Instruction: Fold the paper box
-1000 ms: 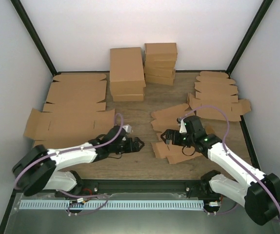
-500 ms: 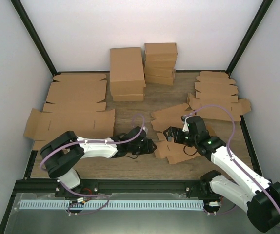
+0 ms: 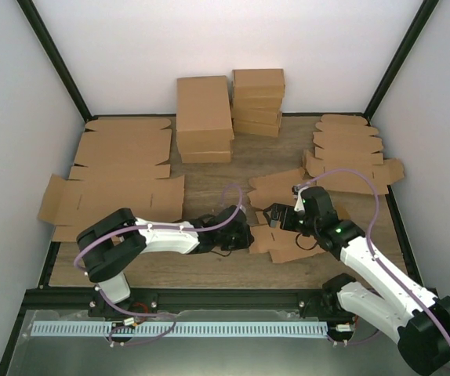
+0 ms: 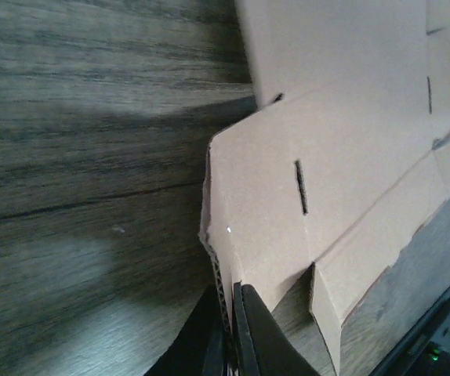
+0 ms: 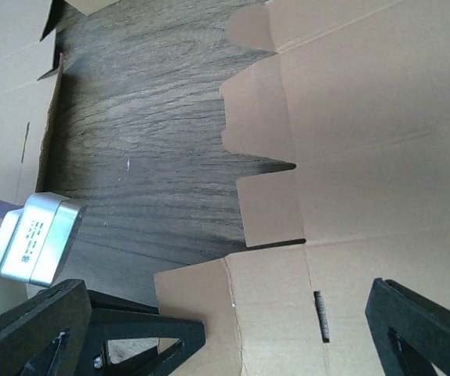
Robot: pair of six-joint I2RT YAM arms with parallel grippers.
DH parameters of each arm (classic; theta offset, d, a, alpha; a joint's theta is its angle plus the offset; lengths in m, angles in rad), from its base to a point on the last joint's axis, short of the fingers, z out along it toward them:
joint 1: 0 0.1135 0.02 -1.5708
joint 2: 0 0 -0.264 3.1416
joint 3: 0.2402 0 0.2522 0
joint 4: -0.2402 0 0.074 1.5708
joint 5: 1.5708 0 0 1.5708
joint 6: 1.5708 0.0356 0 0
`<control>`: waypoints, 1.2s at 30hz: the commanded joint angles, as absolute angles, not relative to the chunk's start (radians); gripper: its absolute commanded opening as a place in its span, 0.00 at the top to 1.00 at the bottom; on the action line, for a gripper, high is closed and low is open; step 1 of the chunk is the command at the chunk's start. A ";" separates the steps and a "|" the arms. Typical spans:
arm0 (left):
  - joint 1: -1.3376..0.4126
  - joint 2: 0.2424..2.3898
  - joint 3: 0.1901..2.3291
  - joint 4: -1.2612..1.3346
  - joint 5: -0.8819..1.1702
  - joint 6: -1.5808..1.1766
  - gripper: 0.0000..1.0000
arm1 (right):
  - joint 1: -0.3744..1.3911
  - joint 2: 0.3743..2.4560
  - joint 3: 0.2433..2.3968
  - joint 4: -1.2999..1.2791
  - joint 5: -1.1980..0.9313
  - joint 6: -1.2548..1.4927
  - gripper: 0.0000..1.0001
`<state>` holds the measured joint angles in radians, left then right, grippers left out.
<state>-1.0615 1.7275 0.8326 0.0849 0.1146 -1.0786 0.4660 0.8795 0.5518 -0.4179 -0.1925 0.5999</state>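
- Pinching the near-left corner of the paper box (image 4: 327, 157), my left gripper (image 3: 244, 237) has its fingers together on the corrugated edge. That corner casts a shadow on the wooden table (image 3: 217, 184).
- I see the paper box lying as a flat, unfolded blank toward the table's near-right part, between my two grippers.
- My right gripper (image 3: 276, 215) hangs over the box with its jaws spread wide and nothing between them. It does not touch the cardboard.
- Just beyond the pinched corner lies another panel of the same box.
- Along the table's left edge I see large flat sheets (image 3: 119, 168), overlapping one another.
- Toward the far-right corner sits a pile of small flat blanks (image 3: 350, 153).
- At the far edge stand two stacks of folded boxes, the long ones (image 3: 204, 117) on the left and the shorter ones (image 3: 258, 102) just beside them.
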 commanded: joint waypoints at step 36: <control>-0.848 1.407 1.119 -0.929 -0.006 -0.170 0.96 | 0.460 1.146 0.826 -0.279 -0.424 0.295 0.00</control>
<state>-0.8440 1.4185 1.1301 -0.9333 0.0391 -0.2474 0.4660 1.1976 0.8921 -0.3542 -0.4625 0.3176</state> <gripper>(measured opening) 0.042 0.997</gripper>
